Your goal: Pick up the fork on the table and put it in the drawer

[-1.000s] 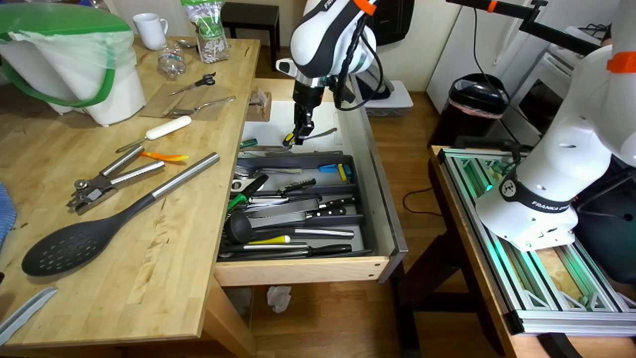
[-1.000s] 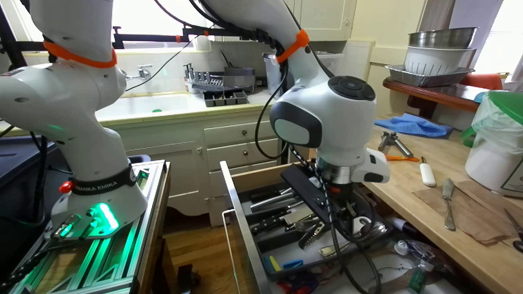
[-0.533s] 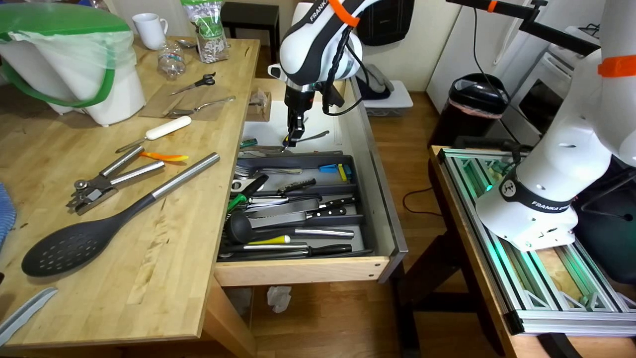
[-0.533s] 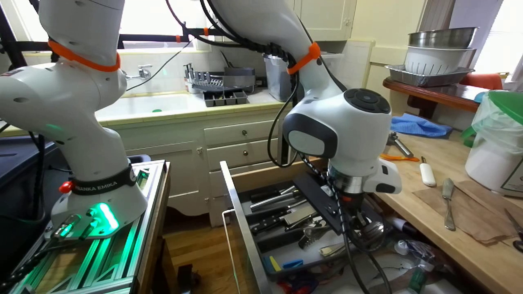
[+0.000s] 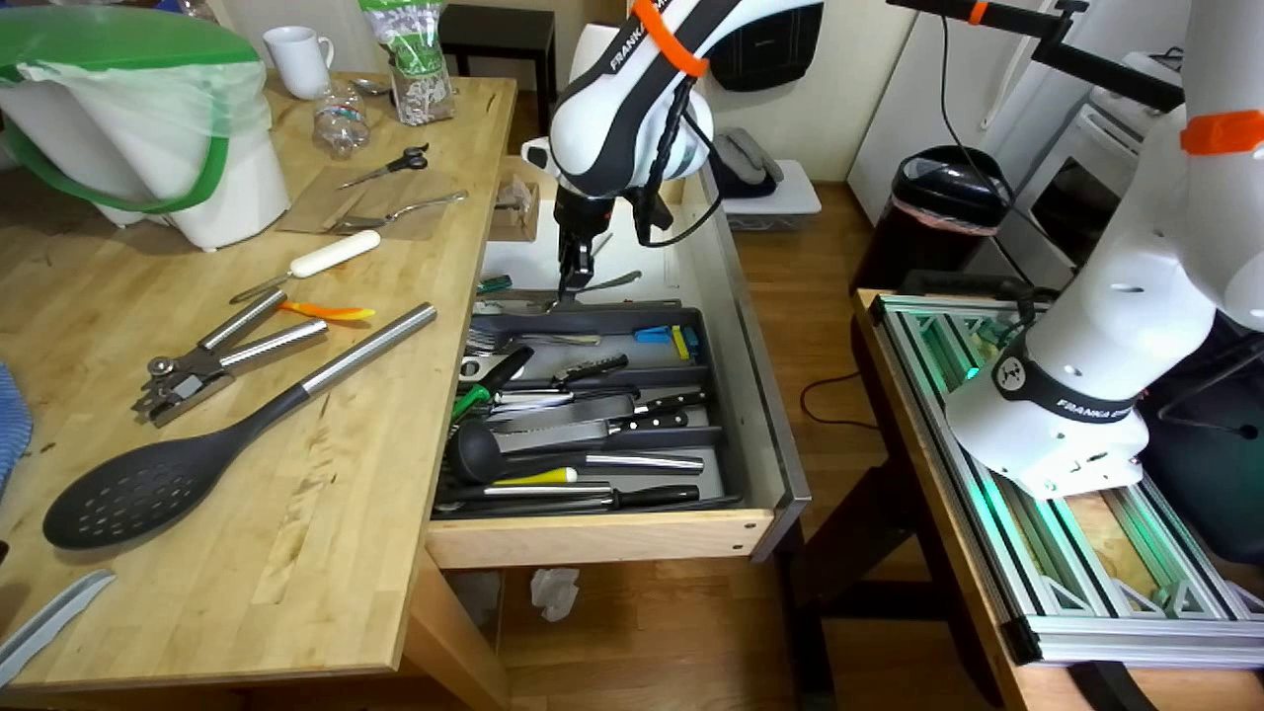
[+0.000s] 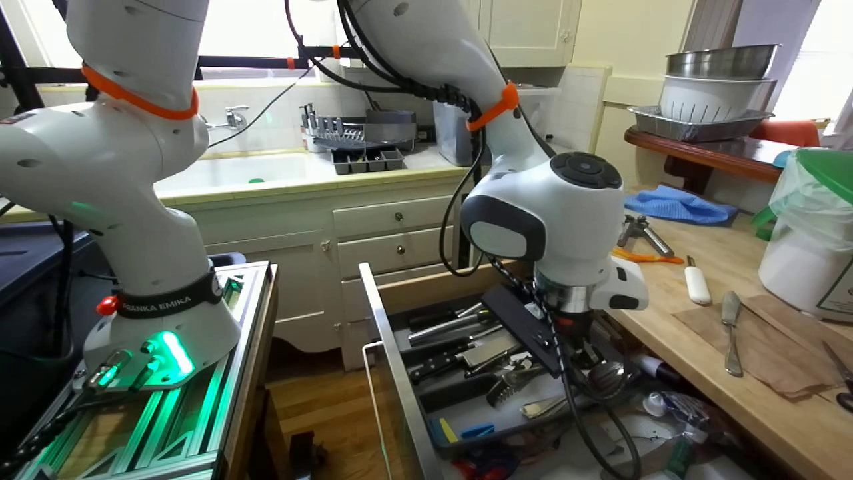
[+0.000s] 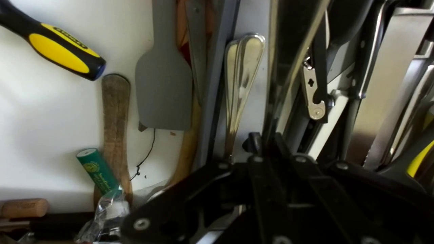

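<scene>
My gripper is over the open drawer, low by the far edge of the dark divider tray. Its two fingers are closed on a silvery utensil, taken as the fork. In the wrist view the fork runs from the fingertips toward the top edge, blurred and close to the camera. Its tines do not show. In an exterior view the gripper's fingertips are hidden behind the black plate and cables. The drawer stands beside the light-wood table. No fork shows on the table.
The tray holds several knives, a black ladle and fork handles. Outside the tray lie a yellow-black screwdriver and a grey spatula. The table holds a black slotted spoon, a can opener and a white bucket.
My gripper has moved left toward the table side in an exterior view and slightly down toward the tray, carrying the fork. The drawer and the things on the table have not moved.
</scene>
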